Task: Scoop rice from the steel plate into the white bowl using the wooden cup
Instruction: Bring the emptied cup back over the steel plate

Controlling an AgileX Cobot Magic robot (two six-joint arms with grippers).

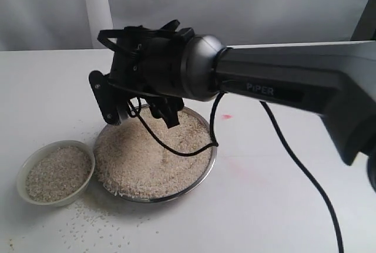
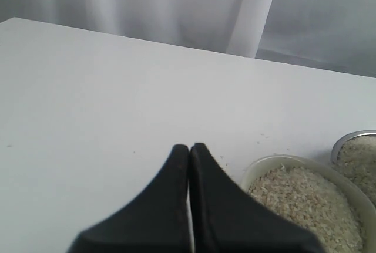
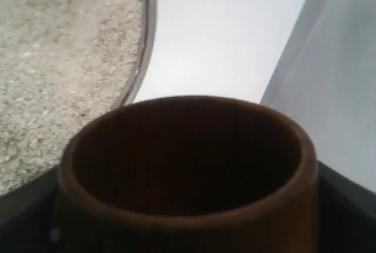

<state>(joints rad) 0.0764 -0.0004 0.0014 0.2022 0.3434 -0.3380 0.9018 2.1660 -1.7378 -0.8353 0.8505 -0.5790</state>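
Note:
The steel plate (image 1: 202, 176) lies mid-table, heaped with rice (image 1: 153, 153). To its left stands the white bowl (image 1: 22, 189), filled with rice (image 1: 57, 172). My right gripper (image 1: 140, 111) reaches in from the right and hangs over the plate's middle. In the exterior view the arm hides the cup. The right wrist view shows the wooden cup (image 3: 188, 206) held between the fingers (image 3: 23, 203), its inside dark with no grains showing, beside the plate's rim (image 3: 148, 30). My left gripper (image 2: 189, 146) is shut and empty, near the bowl (image 2: 305, 206).
Loose grains (image 1: 94, 223) are scattered on the white table in front of the bowl and plate. A black cable (image 1: 294, 159) trails from the right arm across the table. A faint pink mark (image 1: 226, 116) lies right of the plate. A pale curtain hangs behind.

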